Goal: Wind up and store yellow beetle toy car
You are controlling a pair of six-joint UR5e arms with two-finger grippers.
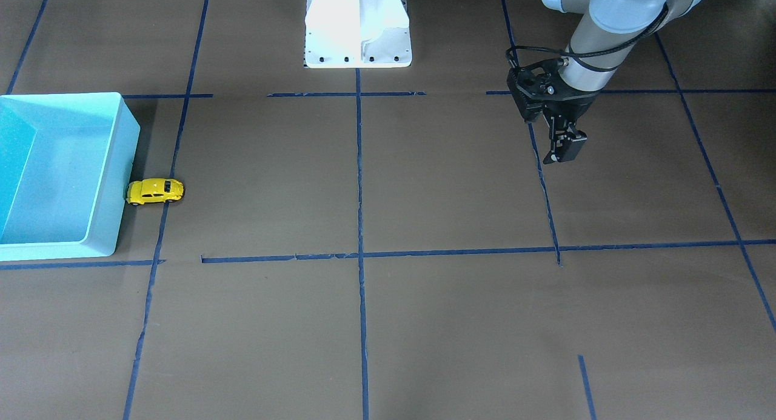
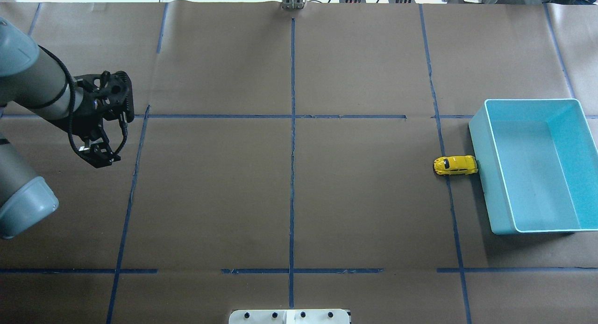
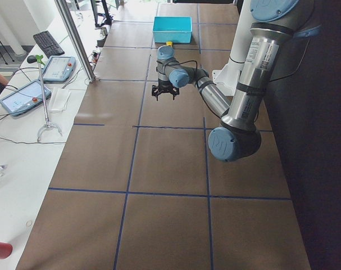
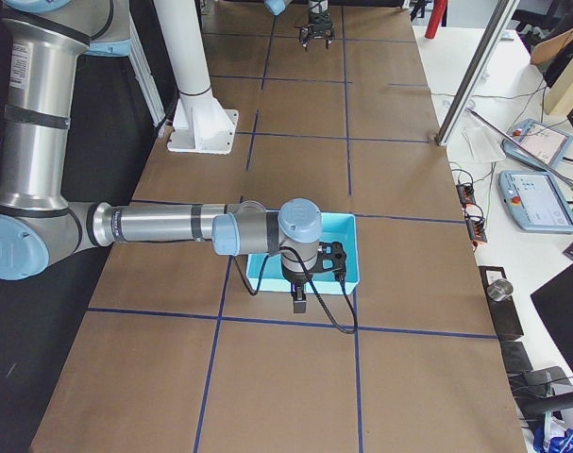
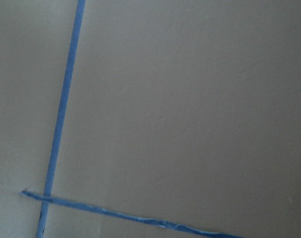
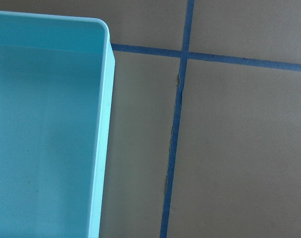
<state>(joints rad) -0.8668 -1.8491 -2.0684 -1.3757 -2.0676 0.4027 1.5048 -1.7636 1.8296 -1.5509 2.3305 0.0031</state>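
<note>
The yellow beetle toy car (image 1: 155, 191) stands on its wheels on the table, one end against the outer wall of the turquoise bin (image 1: 115, 183). It also shows in the overhead view (image 2: 455, 165). My left gripper (image 1: 564, 150) hangs above the table far from the car, on the opposite side (image 2: 99, 156). It is empty and its fingers look apart. My right gripper (image 4: 298, 304) shows only in the exterior right view, over the bin's near edge. I cannot tell whether it is open or shut. The right wrist view shows the bin's rim (image 6: 104, 148), and no car.
The bin (image 2: 481, 183) holds nothing visible. Blue tape lines (image 1: 359, 183) cross the brown paper table cover. The robot's white base (image 1: 357, 26) stands at the table's edge. Tablets, a keyboard and cables lie on side benches (image 3: 30, 95) beyond the table.
</note>
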